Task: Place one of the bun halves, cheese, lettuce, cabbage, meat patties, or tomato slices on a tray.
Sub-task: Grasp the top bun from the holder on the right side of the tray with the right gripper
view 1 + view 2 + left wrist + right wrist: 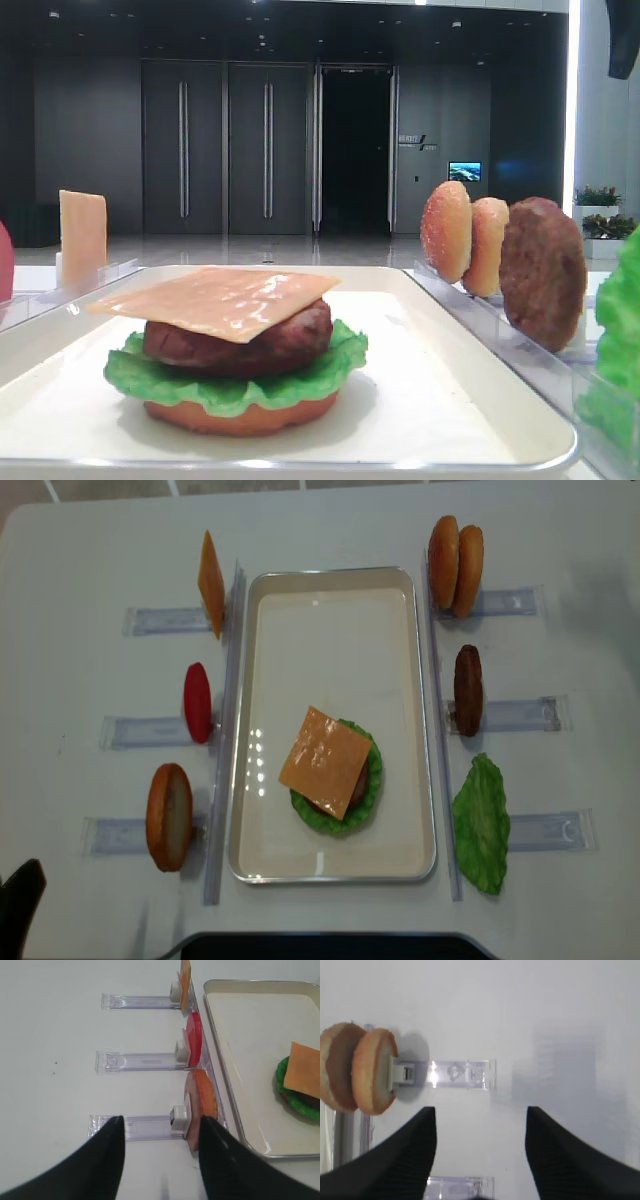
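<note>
The white tray (pixel 330 610) holds a stack of flat bun, lettuce (pixel 368 785), meat patty and a cheese slice (pixel 325 755) on top. Two upright bun halves (pixel 455 565), a patty (pixel 467 690) and a lettuce leaf (pixel 482 823) stand in holders to its right. Cheese (pixel 210 585), a tomato slice (pixel 197 702) and a bun half (pixel 170 817) stand to its left. My left gripper (pixel 161 1122) is open and empty, above the table near that bun half (pixel 206 1097). My right gripper (pixel 480 1110) is open and empty, right of the two bun halves (pixel 372 1072). No cabbage is in view.
Clear plastic holder rails (pixel 165 620) lie on the white table on both sides of the tray, with long clear strips (pixel 225 730) along its edges. A dark part of the left arm (pixel 20 905) shows at the near left corner.
</note>
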